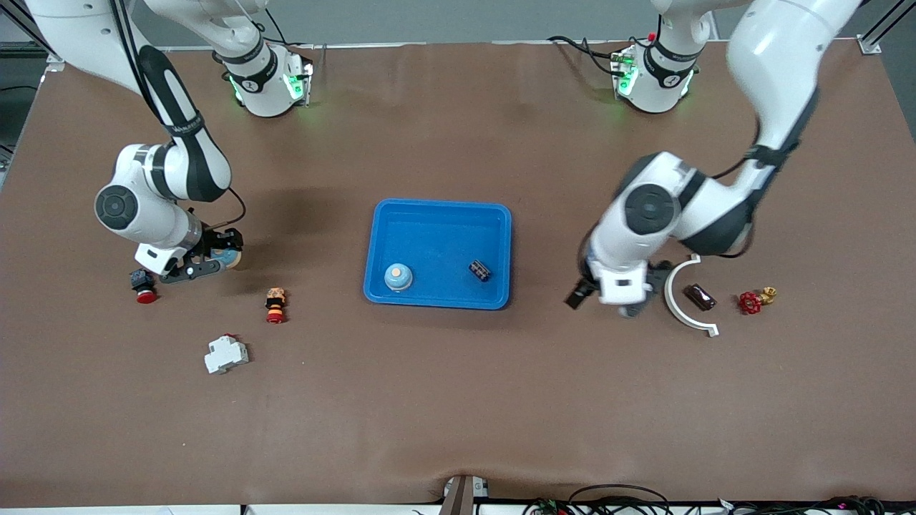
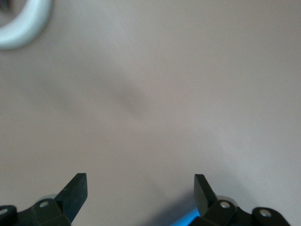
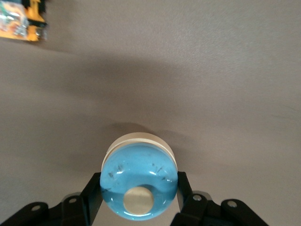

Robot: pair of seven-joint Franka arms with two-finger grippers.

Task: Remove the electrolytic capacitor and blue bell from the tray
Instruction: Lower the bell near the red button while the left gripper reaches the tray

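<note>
A blue tray [image 1: 440, 205] sits mid-table. In it lie a blue bell [image 1: 398, 277] with a cream knob and a small dark capacitor [image 1: 480, 270]. My right gripper [image 1: 222, 261] is low over the table toward the right arm's end, shut on a second blue bell [image 1: 231, 257]. The right wrist view shows this bell [image 3: 139, 181] clamped between the fingers of the right gripper [image 3: 138, 188]. My left gripper [image 1: 631, 309] hangs open over bare table between the tray and a white arc. The left wrist view shows the left gripper [image 2: 140, 188] with nothing between its fingers.
Near the right gripper lie a red push button [image 1: 143, 285], an orange-and-red part [image 1: 275, 304] and a white breaker [image 1: 226, 354]. Toward the left arm's end are the white arc [image 1: 683, 300], a dark brown piece [image 1: 700, 297] and a red valve [image 1: 751, 302].
</note>
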